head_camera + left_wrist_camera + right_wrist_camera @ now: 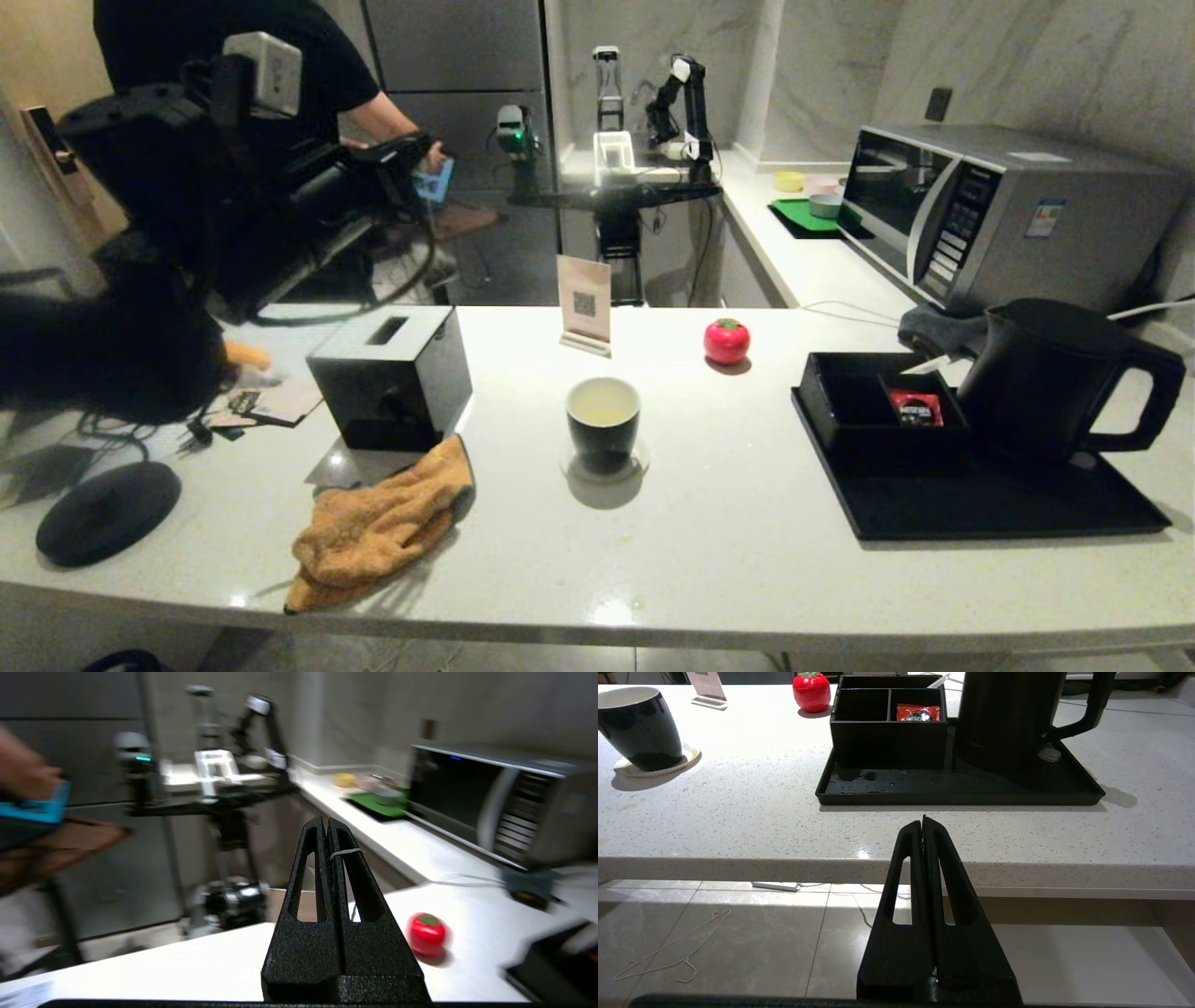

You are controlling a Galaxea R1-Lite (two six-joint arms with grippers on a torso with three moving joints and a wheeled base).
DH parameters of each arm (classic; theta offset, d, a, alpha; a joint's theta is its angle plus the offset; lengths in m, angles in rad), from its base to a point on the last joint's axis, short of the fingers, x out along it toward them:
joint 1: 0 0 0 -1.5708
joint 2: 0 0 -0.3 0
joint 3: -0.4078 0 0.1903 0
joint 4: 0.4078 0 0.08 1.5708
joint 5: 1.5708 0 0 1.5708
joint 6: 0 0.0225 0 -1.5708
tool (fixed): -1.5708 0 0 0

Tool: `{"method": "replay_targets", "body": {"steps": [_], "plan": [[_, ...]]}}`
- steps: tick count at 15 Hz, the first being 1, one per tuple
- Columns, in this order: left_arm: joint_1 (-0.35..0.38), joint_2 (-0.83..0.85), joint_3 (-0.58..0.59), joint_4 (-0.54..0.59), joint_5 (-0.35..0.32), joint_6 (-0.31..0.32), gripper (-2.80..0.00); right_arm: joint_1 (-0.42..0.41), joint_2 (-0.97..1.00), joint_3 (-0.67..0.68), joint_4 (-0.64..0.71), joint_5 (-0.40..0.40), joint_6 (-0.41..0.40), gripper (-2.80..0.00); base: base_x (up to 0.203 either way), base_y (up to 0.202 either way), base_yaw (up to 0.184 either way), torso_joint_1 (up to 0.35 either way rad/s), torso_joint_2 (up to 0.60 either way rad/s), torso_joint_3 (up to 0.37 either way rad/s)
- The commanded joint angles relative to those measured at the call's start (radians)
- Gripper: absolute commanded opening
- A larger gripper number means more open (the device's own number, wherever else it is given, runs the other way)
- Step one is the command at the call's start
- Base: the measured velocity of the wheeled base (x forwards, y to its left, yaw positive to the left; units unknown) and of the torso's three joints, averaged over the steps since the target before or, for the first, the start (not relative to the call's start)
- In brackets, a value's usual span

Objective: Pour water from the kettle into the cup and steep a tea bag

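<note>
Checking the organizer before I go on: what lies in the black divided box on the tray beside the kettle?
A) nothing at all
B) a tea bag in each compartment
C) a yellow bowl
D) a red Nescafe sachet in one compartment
D: the right wrist view shows the red Nescafe sachet lying in the compartment of the black divided box nearer the kettle, while the other compartment looks empty.

A red sachet (pixel 918 713) in the black box's (pixel 887 737) right compartment reads "NESCAFE", and the small standing card (pixel 584 304) on the tabletop (pixel 709 560) bears a QR code.
</note>
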Motion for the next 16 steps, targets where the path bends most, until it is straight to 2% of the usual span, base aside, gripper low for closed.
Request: {"method": "replay_targets", "body": {"steps": [1, 4, 7, 16], "plan": [[0.074, -0.014, 0.000, -0.005, -0.001, -0.001, -2.80, 0.000, 0.001, 0.000, 0.000, 0.000, 0.000, -2.80, 0.000, 0.000, 0.000, 0.000, 0.00, 0.000], [0.152, -0.007, 0.000, 0.010, -0.001, -0.001, -2.80, 0.000, 0.001, 0.000, 0.000, 0.000, 0.000, -2.80, 0.000, 0.000, 0.000, 0.000, 0.00, 0.000], [0.216, -0.003, 0.000, 0.078, -0.008, -0.001, -2.80, 0.000, 0.001, 0.000, 0.000, 0.000, 0.000, -2.80, 0.000, 0.000, 0.000, 0.000, 0.00, 0.000], [0.260, 0.089, 0.000, 0.150, -0.012, -0.003, -2.80, 0.000, 0.001, 0.000, 0.000, 0.000, 0.000, -2.80, 0.000, 0.000, 0.000, 0.000, 0.00, 0.000]]}}
